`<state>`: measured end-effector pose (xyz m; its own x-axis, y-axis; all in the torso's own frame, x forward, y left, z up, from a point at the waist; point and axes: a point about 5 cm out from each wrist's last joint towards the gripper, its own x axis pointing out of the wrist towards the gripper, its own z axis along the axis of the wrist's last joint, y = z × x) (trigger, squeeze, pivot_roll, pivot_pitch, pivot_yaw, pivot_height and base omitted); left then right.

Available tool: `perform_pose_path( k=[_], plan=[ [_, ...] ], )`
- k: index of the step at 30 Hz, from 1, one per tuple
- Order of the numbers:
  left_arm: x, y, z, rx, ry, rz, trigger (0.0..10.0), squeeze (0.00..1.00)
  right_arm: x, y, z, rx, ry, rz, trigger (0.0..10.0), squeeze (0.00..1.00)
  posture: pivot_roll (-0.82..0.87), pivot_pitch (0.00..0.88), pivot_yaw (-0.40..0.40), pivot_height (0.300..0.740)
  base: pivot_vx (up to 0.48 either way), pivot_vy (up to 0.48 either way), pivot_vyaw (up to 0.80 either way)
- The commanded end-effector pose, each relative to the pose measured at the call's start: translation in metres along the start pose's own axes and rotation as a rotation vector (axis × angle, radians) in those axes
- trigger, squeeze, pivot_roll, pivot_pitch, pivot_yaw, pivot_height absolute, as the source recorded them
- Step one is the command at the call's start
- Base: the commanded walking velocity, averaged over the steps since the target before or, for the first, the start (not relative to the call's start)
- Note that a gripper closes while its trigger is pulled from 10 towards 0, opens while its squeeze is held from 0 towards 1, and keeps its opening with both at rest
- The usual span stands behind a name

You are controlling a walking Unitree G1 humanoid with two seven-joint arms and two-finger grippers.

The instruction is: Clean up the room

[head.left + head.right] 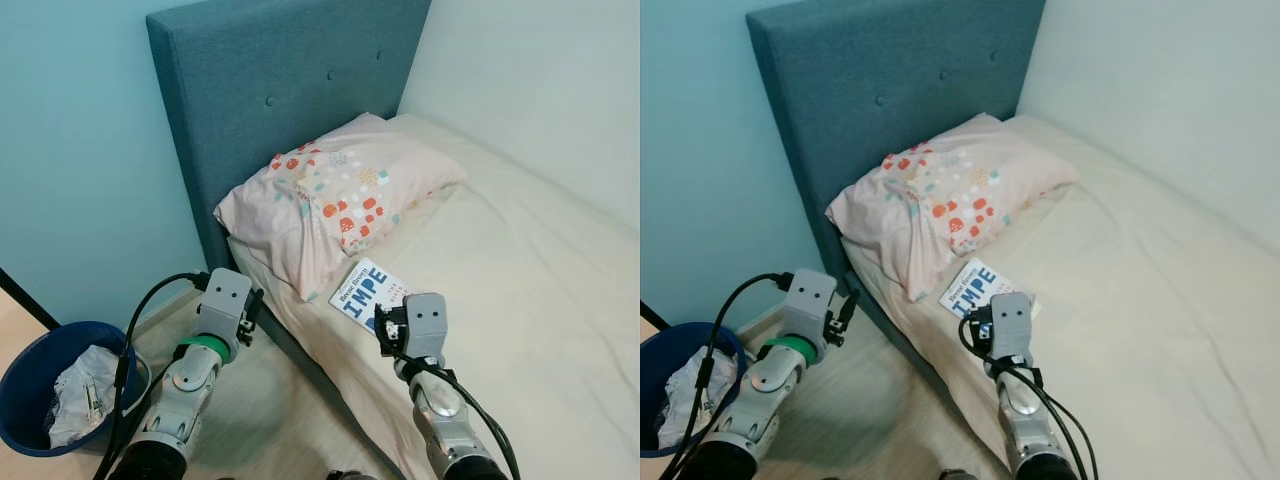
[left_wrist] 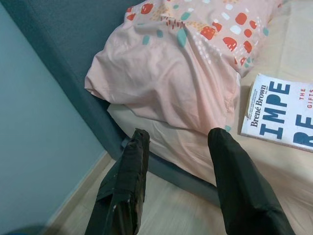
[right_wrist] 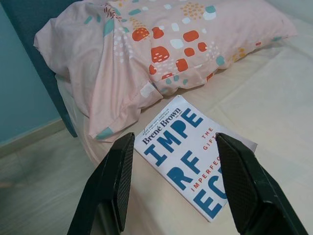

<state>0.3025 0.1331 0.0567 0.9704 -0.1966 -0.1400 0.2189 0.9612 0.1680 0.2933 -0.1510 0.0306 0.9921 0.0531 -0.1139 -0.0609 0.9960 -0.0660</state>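
book (image 3: 191, 154): flat on the bed (image 1: 520, 260) edge, just beside the pillow (image 1: 335, 200). your right hand (image 3: 176, 186) hovers over it, fingers spread for pickup; left hand (image 2: 178, 181) spread, idle beside the bed.

The headboard (image 1: 270, 120) is matt woven cloth with sewn buttons. The pillow (image 1: 340, 195) wears a soft, creased cotton-like case, printed with dots. The sheet (image 1: 520, 270) is smooth matt cloth, lightly wrinkled. The book (image 3: 190, 152) has a smooth paper cover. The bin (image 1: 30, 370) looks like smooth plastic and holds crumpled paper. The floor (image 1: 260, 410) looks like pale matt wood.
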Motion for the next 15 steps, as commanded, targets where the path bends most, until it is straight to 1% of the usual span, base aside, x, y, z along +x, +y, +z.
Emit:
perform_pose_path(
  k=[1, 9, 15],
  plan=[
    [-0.0028, -0.0026, -0.0062, 0.000, 0.019, -0.005, 10.0, 0.00, -0.0030, -0.0025, -0.0054, 0.003, 0.022, -0.012, 10.0, 0.00, 0.01, 0.048, 0.014, 0.740, 0.000, 0.000, 0.00],
    [-0.0022, -0.0019, -0.0057, 0.002, 0.017, -0.006, 10.0, 0.00, -0.0027, -0.0010, -0.0052, -0.001, 0.021, -0.003, 10.0, 0.00, 0.01, 0.048, 0.014, 0.740, 0.000, 0.000, 0.00],
    [-0.0004, 0.0005, -0.0047, 0.007, 0.015, -0.003, 10.0, 0.00, 0.0002, 0.0005, -0.0029, -0.008, 0.019, 0.009, 10.0, 0.00, 0.02, 0.029, 0.010, 0.740, 0.000, 0.000, 0.00]
  ],
)
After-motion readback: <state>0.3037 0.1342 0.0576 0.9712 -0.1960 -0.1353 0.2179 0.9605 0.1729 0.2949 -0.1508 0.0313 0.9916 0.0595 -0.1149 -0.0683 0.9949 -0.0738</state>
